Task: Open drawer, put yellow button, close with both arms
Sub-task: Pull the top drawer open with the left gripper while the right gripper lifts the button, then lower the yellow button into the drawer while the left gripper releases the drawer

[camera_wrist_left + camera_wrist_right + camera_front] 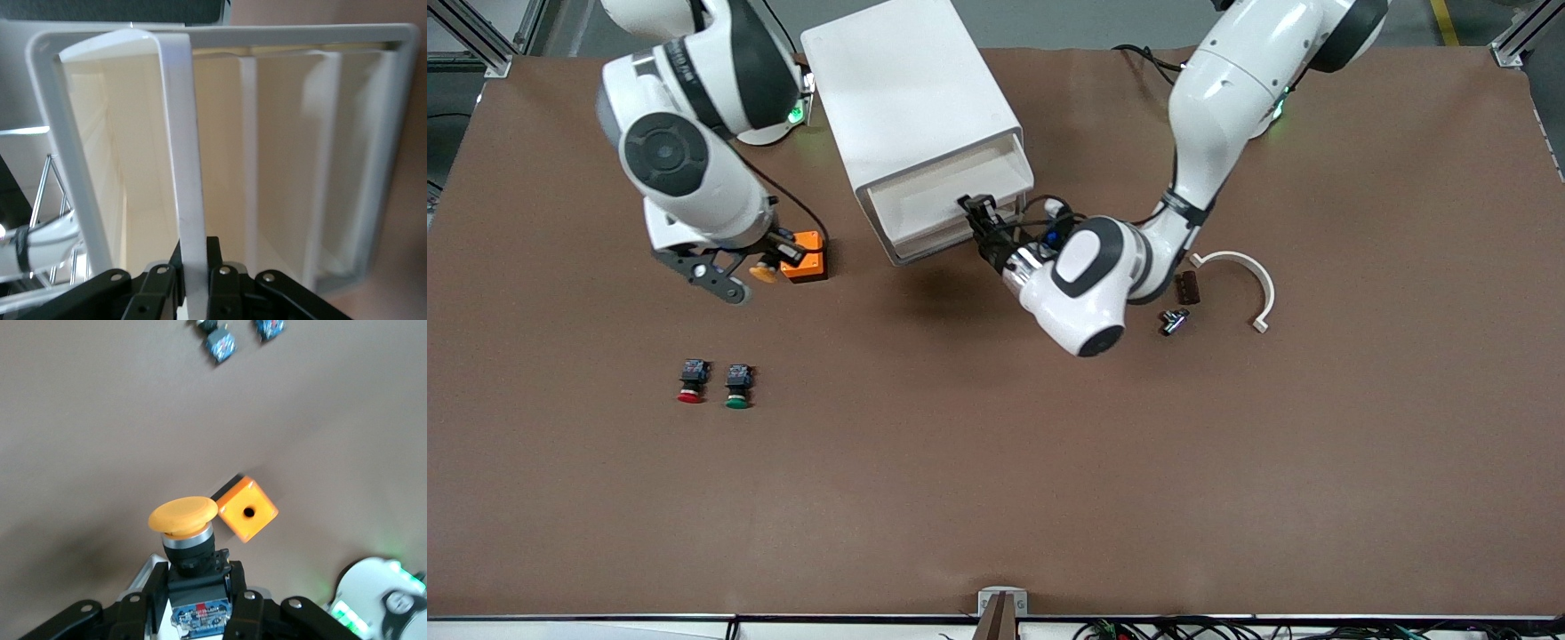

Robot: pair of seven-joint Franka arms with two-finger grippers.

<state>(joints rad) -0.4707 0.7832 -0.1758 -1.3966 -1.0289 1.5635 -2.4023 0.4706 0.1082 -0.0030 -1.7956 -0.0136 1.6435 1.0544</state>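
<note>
Drawer (947, 206) work comes first for you: your left gripper (980, 216) is clenched on the thin upright front lip of the cabinet's top drawer, one finger on each face of that lip, as the left wrist view shows plainly (193, 280). From that grip the drawer's length runs straight away from the gripper into the white cabinet (911, 107), so in my judgement a pull back along that line, toward the front camera and slightly toward the left arm's end of the table, is what slides it out. The drawer looks barely drawn, if at all, and the part of its pale inside you can see holds nothing.

Your right gripper (758, 265) is closed on the yellow button (183, 520), gripping its black-and-blue body with the mushroom cap sticking out clear of the fingers. It hangs well above the table (996, 462) and the small orange box (805, 256) with the round hole. The cabinet stands toward the left arm's end from there, with open table between, so the button must travel that way once the drawer is out.

Nearer the front camera lie the red-capped button (691, 382) and the green-capped button (738, 386), side by side. Near the left arm sit a white curved bracket (1249, 280), a small brown block (1186, 288) and a small metal part (1174, 321).
</note>
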